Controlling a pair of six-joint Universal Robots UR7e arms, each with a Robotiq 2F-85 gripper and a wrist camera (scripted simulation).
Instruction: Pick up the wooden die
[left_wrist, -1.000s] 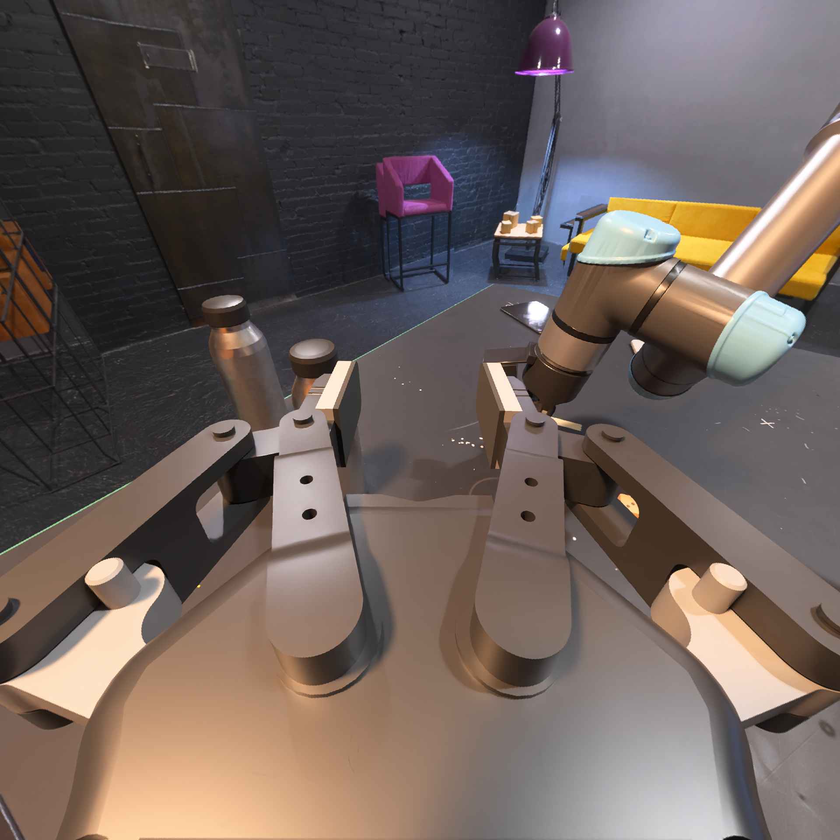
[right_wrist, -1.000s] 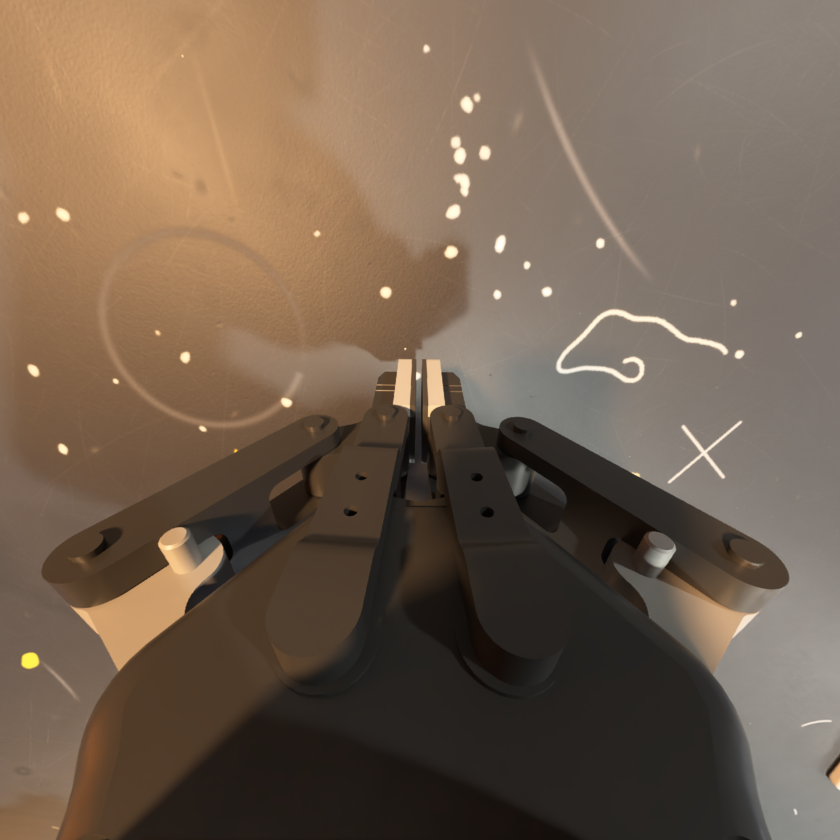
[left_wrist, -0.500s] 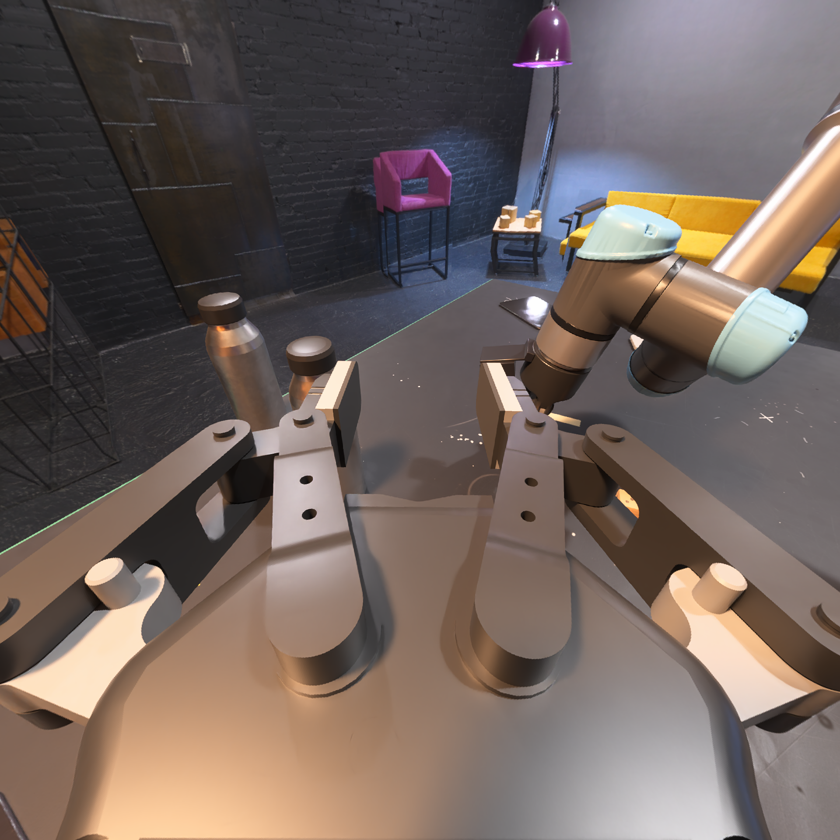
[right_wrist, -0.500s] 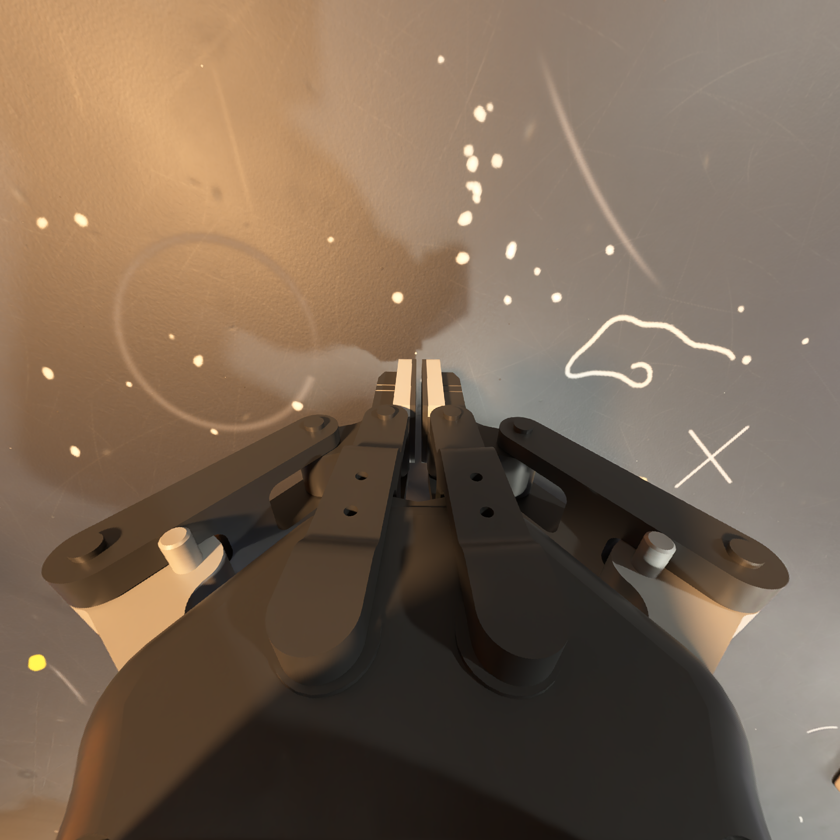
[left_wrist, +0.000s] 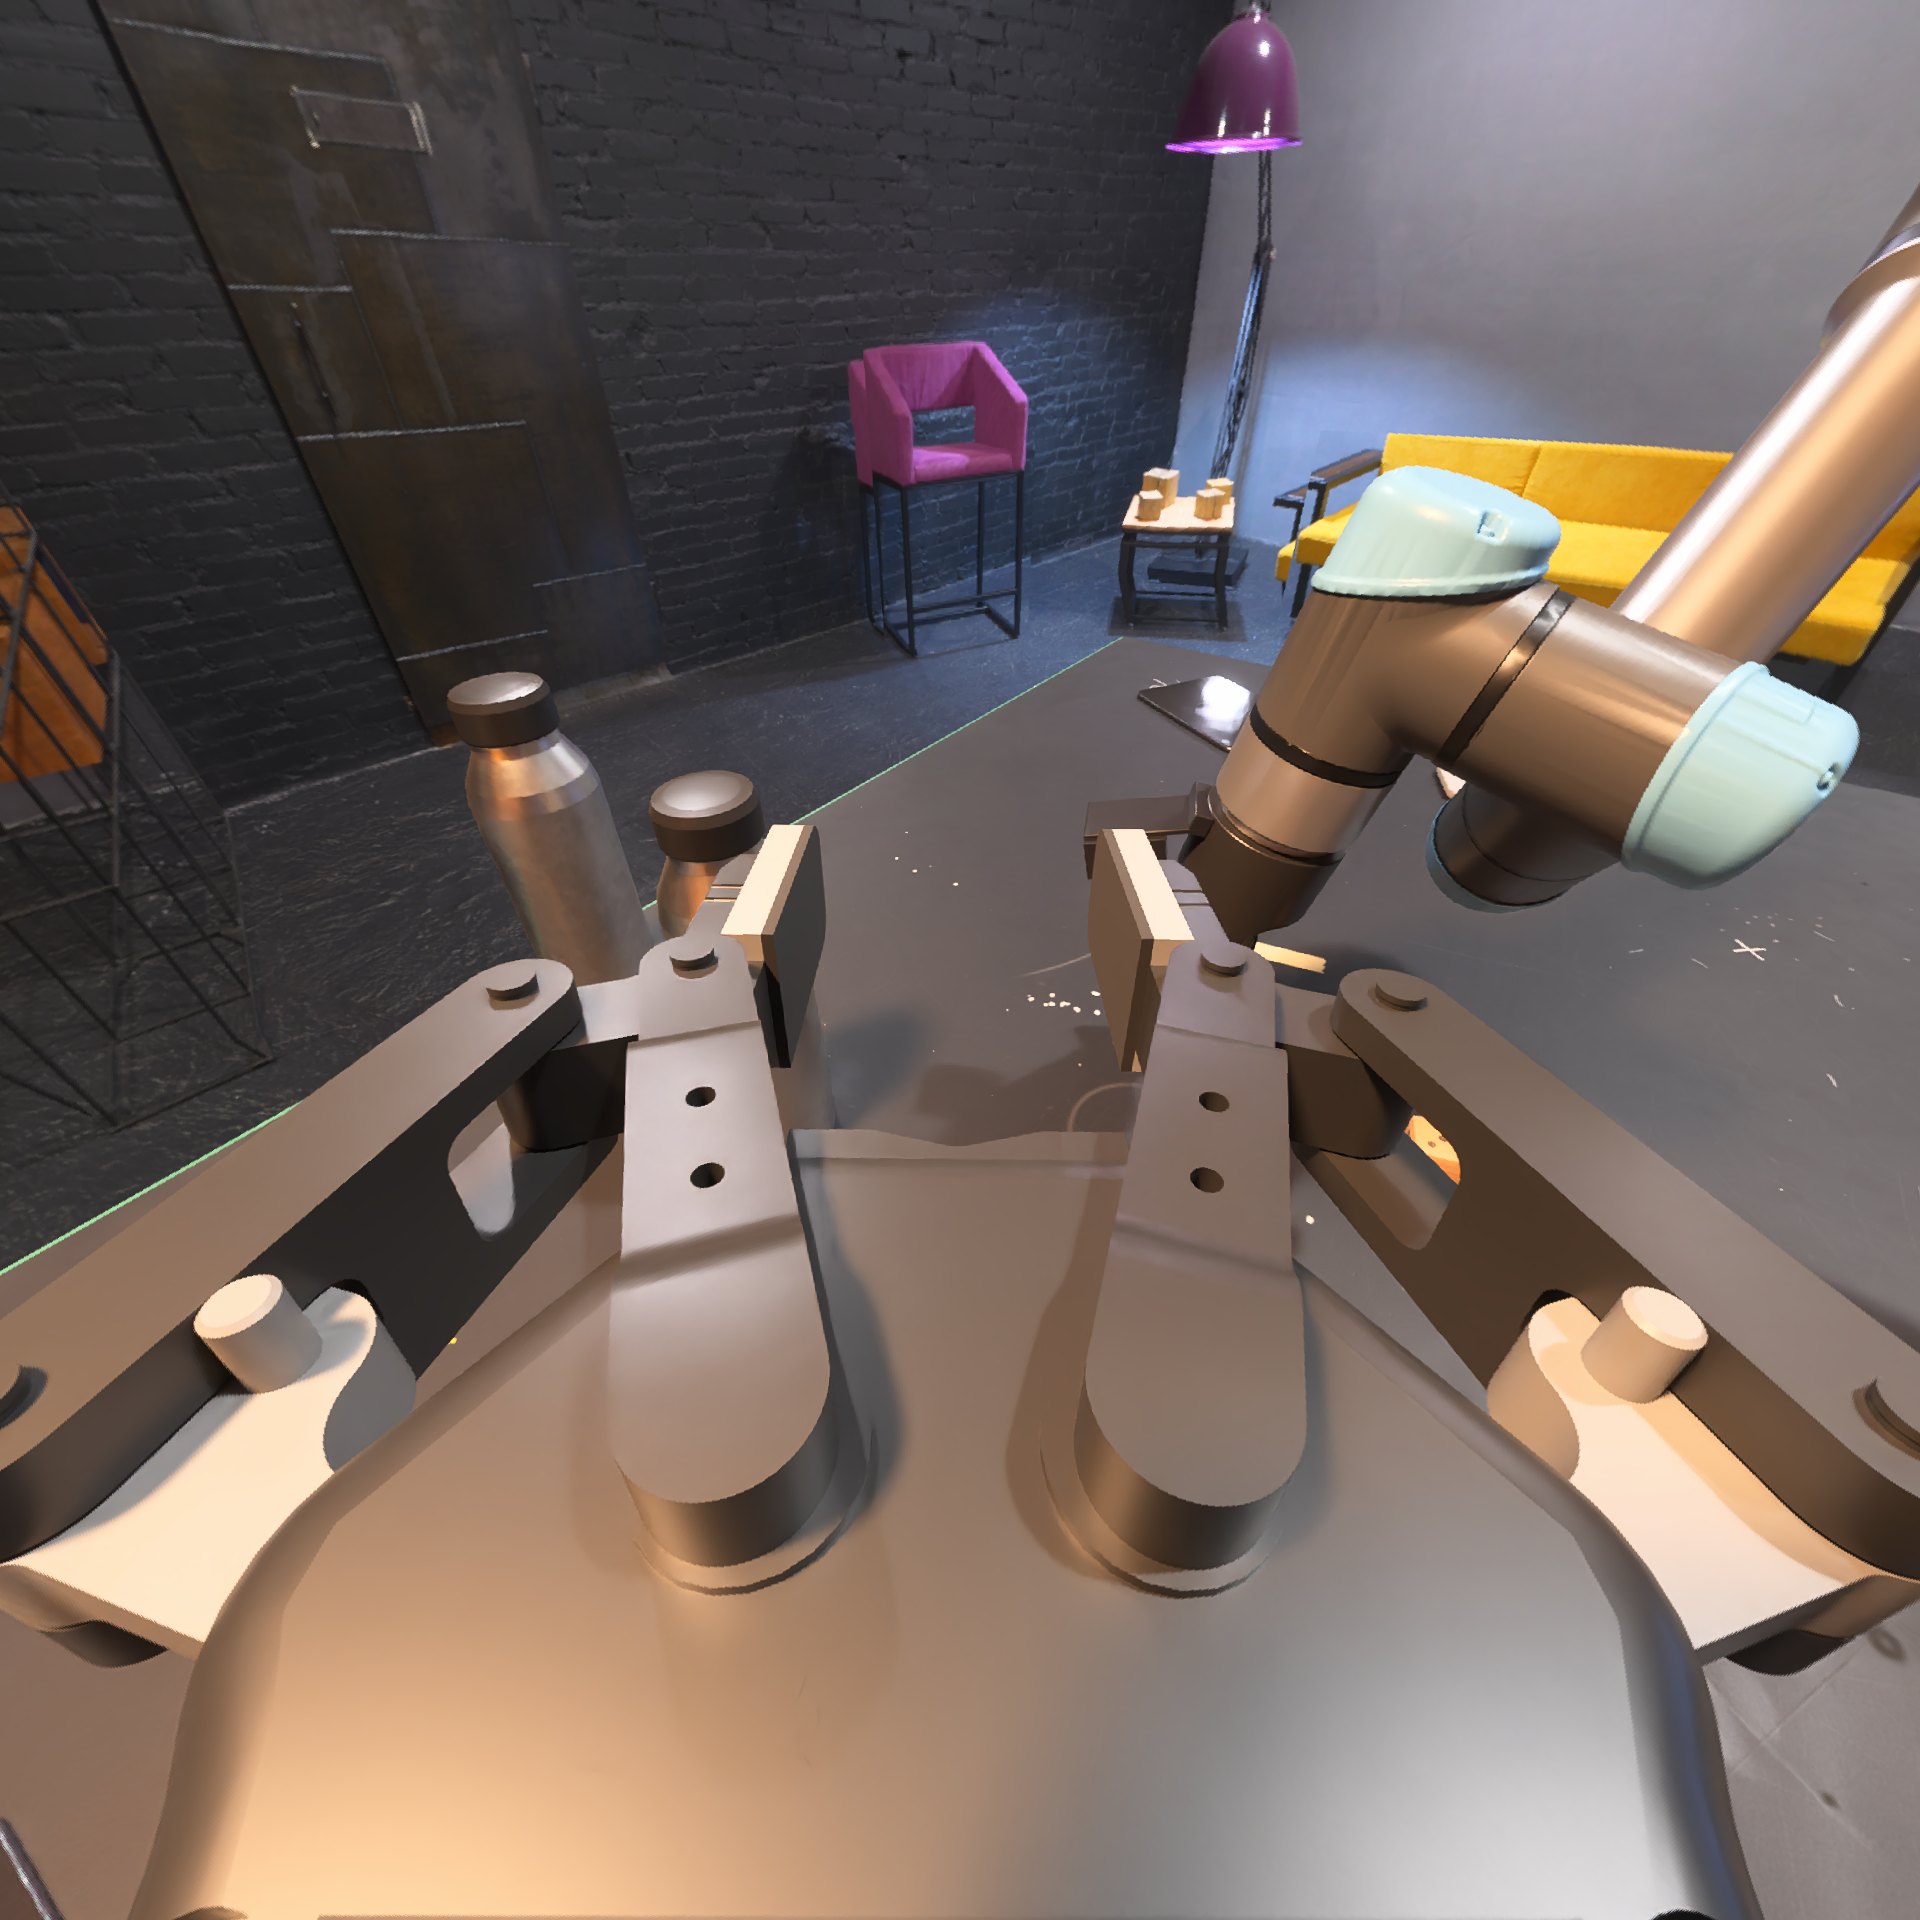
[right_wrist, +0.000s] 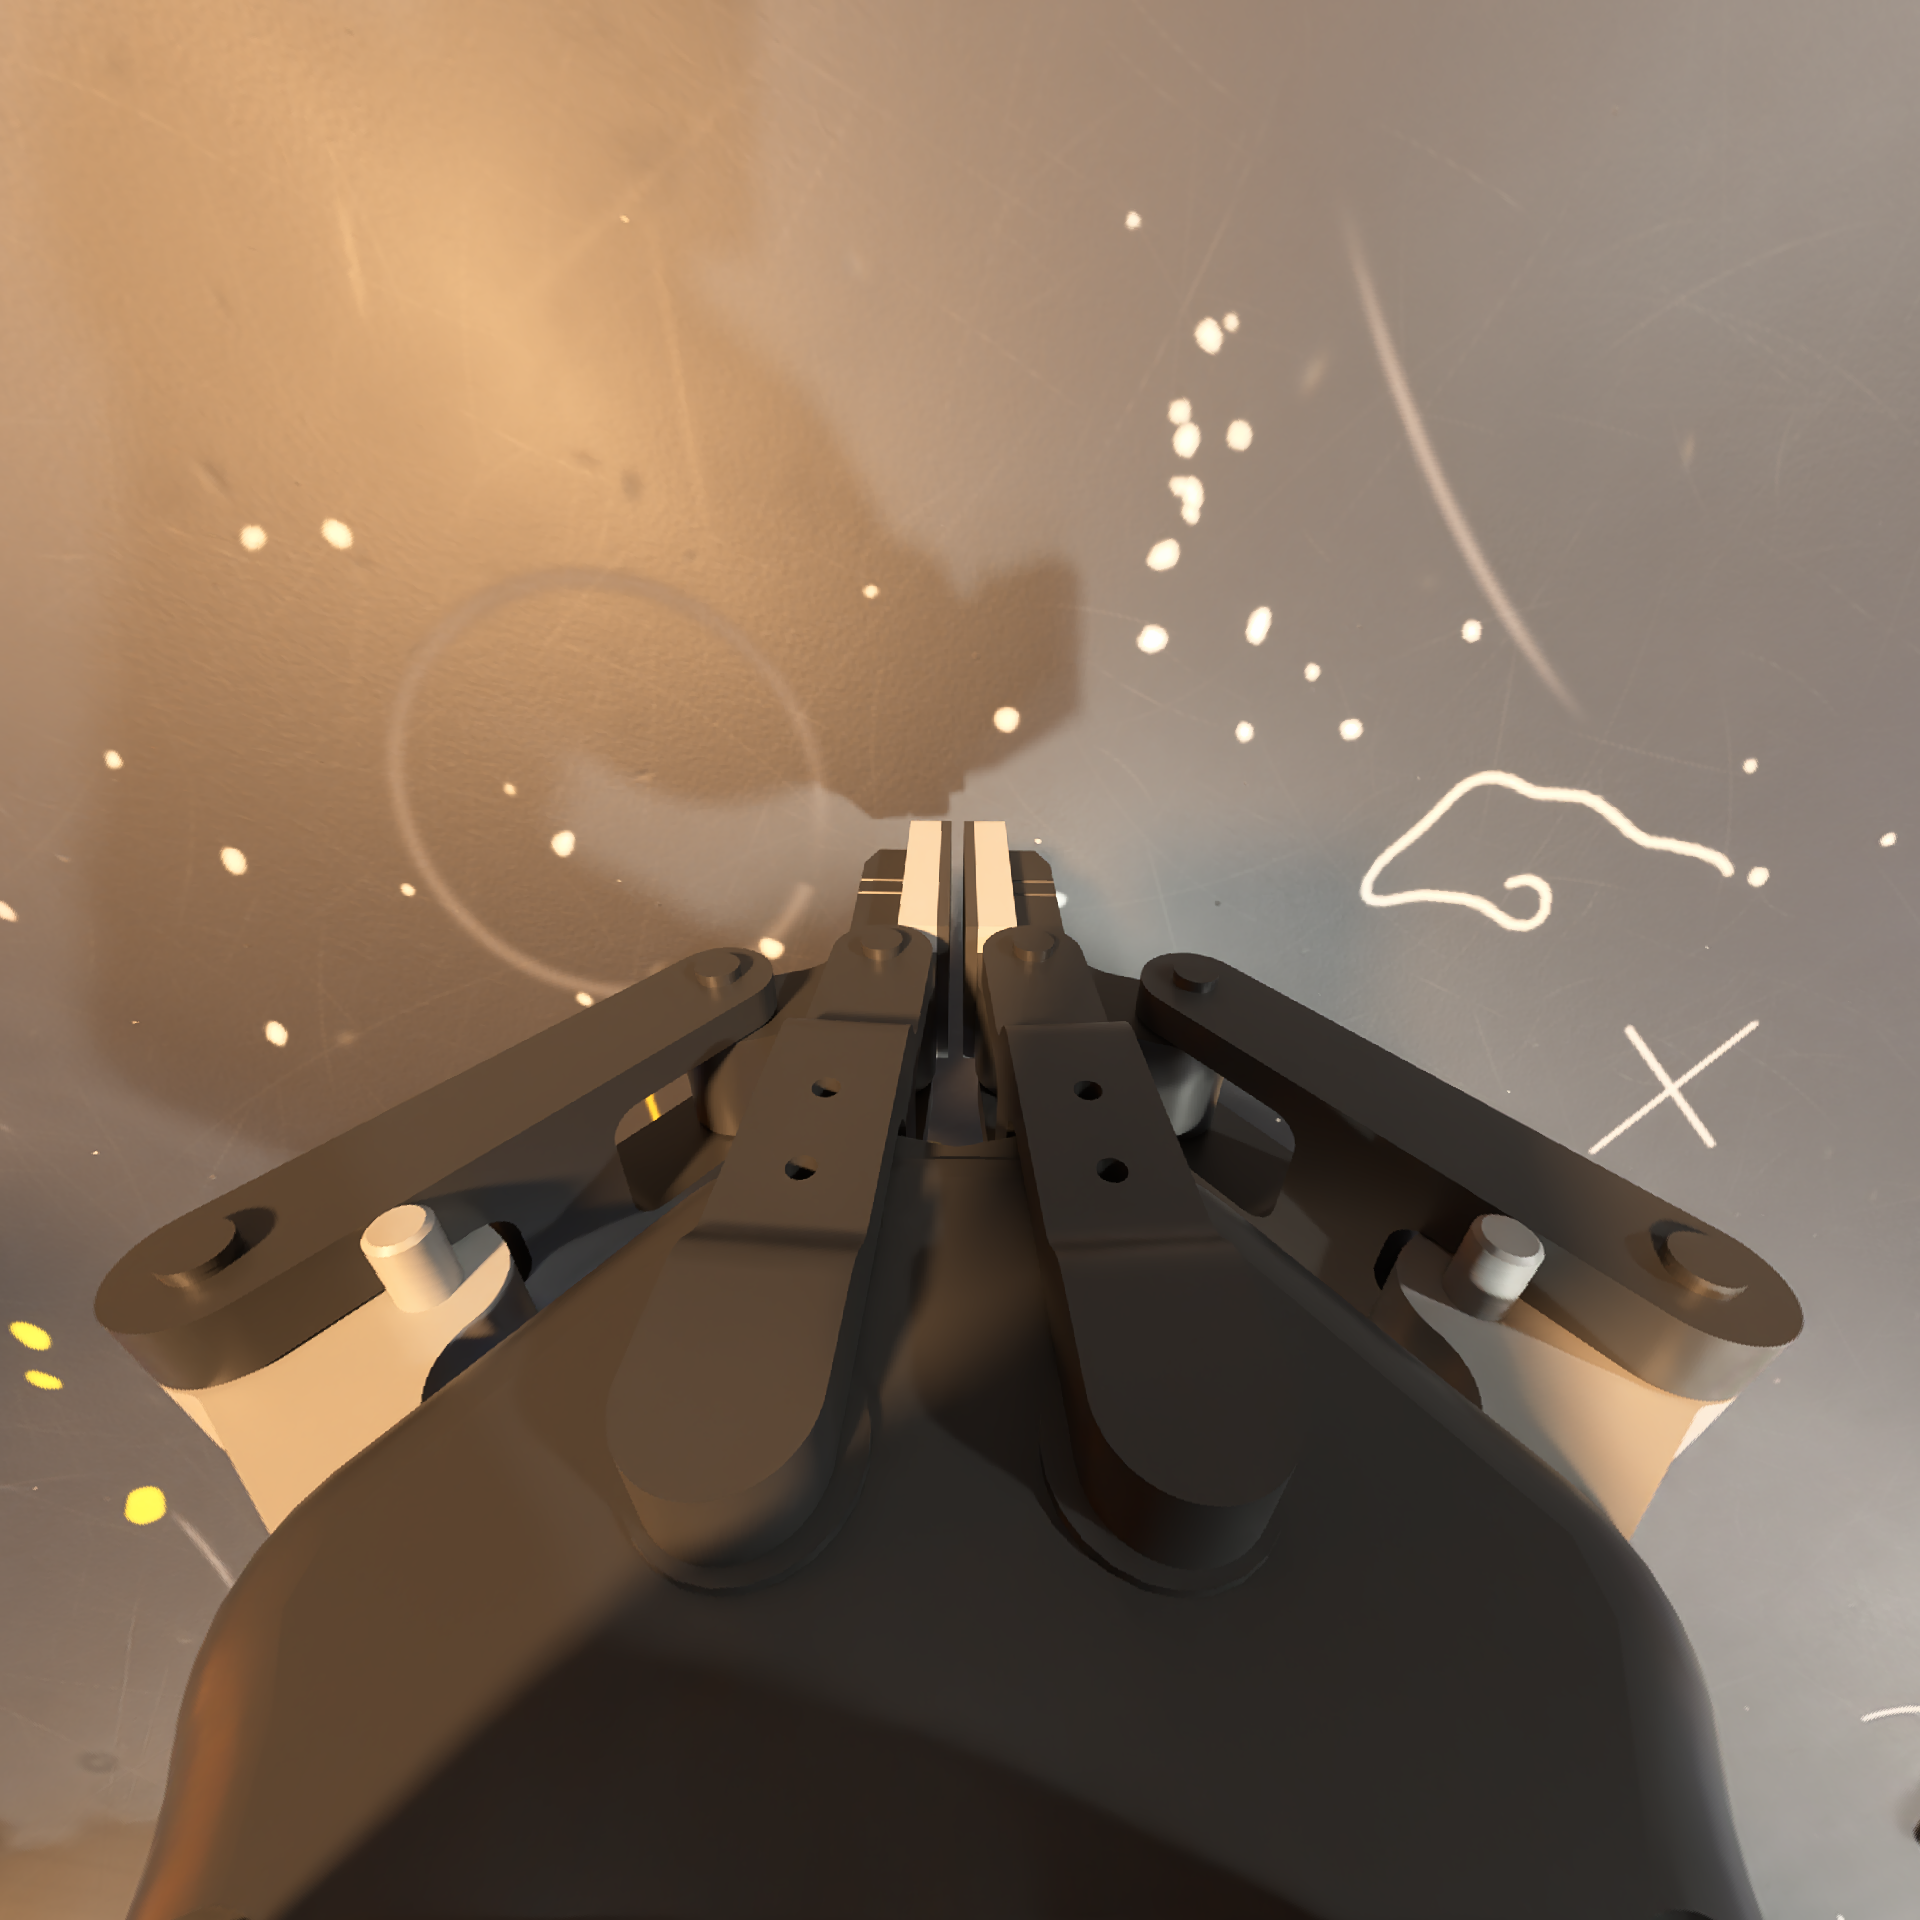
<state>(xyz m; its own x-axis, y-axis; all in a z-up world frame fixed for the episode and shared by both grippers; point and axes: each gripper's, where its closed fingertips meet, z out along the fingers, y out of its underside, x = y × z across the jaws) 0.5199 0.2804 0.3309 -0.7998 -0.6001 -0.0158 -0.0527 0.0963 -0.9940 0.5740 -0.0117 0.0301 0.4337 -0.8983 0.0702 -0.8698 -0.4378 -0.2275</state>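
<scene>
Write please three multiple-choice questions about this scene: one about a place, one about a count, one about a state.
1. Where do the bottles stand in the left wrist view?
A. Behind the left gripper's left-hand finger
B. On the sofa
C. Under the lamp

2. How many bottles are there?
A. One
B. Two
C. Four

3. How is the right gripper?
A. Wide open
B. Shut on a bottle
C. Shut, with nothing between the pads

Answers:
1 A: the tall bottle and the short bottle rise just behind that finger of the left gripper, which is open.
2 B: only these two metal bottles with dark caps show.
3 C: the pads of the right gripper are nearly together above the bare table.
</scene>
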